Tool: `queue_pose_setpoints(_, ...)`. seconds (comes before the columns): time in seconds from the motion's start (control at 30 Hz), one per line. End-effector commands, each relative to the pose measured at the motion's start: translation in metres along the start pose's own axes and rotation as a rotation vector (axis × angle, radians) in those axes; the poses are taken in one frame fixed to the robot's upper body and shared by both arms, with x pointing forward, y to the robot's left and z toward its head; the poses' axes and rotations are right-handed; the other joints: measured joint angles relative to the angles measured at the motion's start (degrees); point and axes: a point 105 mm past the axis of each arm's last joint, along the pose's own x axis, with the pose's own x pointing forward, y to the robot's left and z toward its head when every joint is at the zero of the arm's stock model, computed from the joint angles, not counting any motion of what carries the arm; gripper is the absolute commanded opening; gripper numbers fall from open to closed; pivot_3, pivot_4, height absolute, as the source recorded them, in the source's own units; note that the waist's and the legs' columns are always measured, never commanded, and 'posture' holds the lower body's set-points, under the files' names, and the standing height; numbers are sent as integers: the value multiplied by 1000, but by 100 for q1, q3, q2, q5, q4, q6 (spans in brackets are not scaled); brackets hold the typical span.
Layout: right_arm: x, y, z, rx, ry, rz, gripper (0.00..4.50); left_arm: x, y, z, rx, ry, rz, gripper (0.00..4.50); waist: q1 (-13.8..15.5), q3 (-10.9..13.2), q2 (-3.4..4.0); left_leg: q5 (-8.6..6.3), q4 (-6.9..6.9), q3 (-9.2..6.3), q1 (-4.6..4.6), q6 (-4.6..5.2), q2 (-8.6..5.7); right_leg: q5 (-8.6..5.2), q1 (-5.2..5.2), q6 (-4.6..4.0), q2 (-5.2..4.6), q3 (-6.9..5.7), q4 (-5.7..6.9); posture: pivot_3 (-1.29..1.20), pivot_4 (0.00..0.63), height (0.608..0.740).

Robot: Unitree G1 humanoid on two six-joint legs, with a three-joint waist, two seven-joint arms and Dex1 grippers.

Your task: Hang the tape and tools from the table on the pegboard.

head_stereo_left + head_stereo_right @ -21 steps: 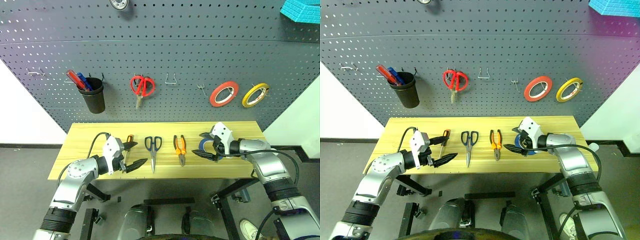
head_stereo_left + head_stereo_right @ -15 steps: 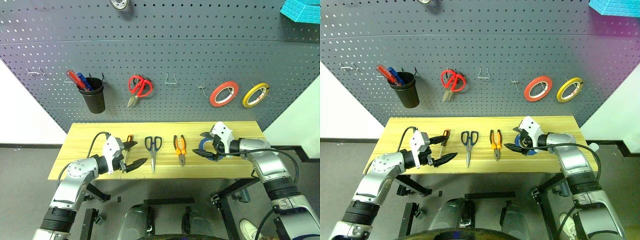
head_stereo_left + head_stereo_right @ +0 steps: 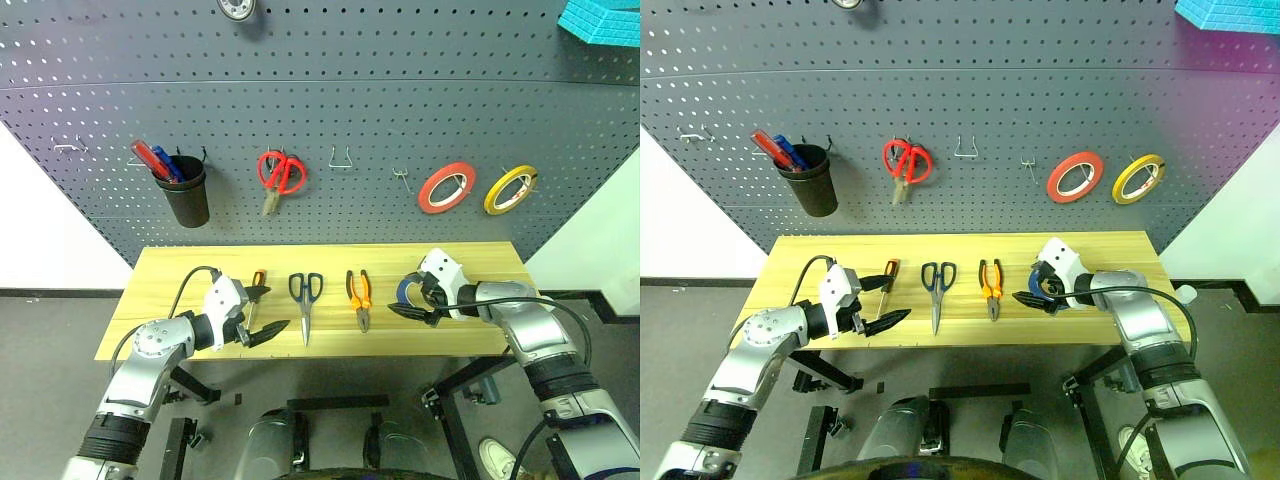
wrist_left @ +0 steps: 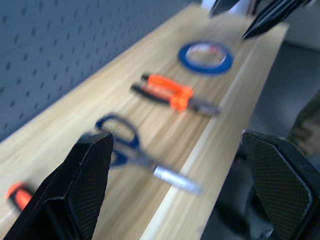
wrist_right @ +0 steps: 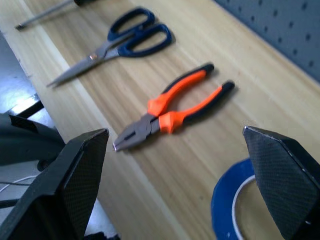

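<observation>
On the light wooden counter (image 3: 170, 262) four things lie in a row in front of the pegboard (image 3: 320, 120): a slim screwdriver (image 3: 255, 290) nearest the robot's left, then the dark-handled scissors (image 3: 306, 300), the orange-and-black pliers (image 3: 359, 297) and, furthest right, the blue tape (image 4: 206, 55) lying flat. The left gripper (image 3: 262, 312) hangs over the counter's front edge just beside the screwdriver — its jaws spread wide and empty, touching nothing. The right gripper (image 3: 410, 293) has its jaws equally wide apart, above the blue roll and clear of it; it has hold of nothing. On the pegboard hang a black cup (image 3: 187, 192) with red and blue sticks, red-handled scissors (image 3: 279, 176), a red tape roll (image 3: 447, 187) and a yellow tape roll (image 3: 511, 189) — with bare hooks between them.
</observation>
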Motion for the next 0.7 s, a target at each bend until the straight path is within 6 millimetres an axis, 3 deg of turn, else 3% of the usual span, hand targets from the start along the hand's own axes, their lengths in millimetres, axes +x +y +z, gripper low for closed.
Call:
queue_pose_setpoints(0.03,-1,-12,8,16,20,-54,4500,0,1,13,67,-48,-8,4246,4,0,0,0,0,1,0,1,0,0,-1,0,-2,0,0,112,60,740)
queue_pose_setpoints(0.2,4,-21,5,50,73,-103,4500,-7,-9,7,98,-5,-33,4246,-27,49,5,-1,-3,0,0,1,2,0,-2,-1,-5,1,0,108,100,740)
queue_pose_setpoints(0.3,13,-28,6,82,107,-142,4500,32,44,71,106,-24,-23,4246,38,165,1,-1,2,-2,2,1,2,-1,2,-1,-8,-7,5,104,135,740)
queue_pose_setpoints(0.37,15,-28,7,92,120,-141,4500,48,57,93,125,-25,-17,4246,54,273,-37,4,19,-11,-27,-6,14,14,-12,-22,-13,-43,25,94,160,740)
queue_pose_setpoints(0.43,16,-29,8,96,130,-144,4500,62,59,103,115,-45,-30,4246,2,305,-1,9,31,-12,-29,-9,15,25,-8,-33,-13,-47,20,88,172,740)
queue_pose_setpoints(0.5,17,-30,8,99,137,-151,4500,77,51,116,123,-73,-84,4246,-131,327,18,-14,40,7,-1,47,-9,11,48,-8,-28,-38,4,67,193,740)
queue_pose_setpoints(0.63,16,-34,8,114,146,-168,4500,93,40,118,110,-22,-166,4246,-361,480,-51,-17,46,29,-11,46,-20,-7,42,68,-34,-31,14,38,204,740)
queue_pose_setpoints(0.7,14,-37,8,120,146,-180,4500,95,33,114,109,6,-212,4246,-434,550,-48,-15,38,27,-12,43,-15,-20,36,83,-27,-34,20,29,206,740)
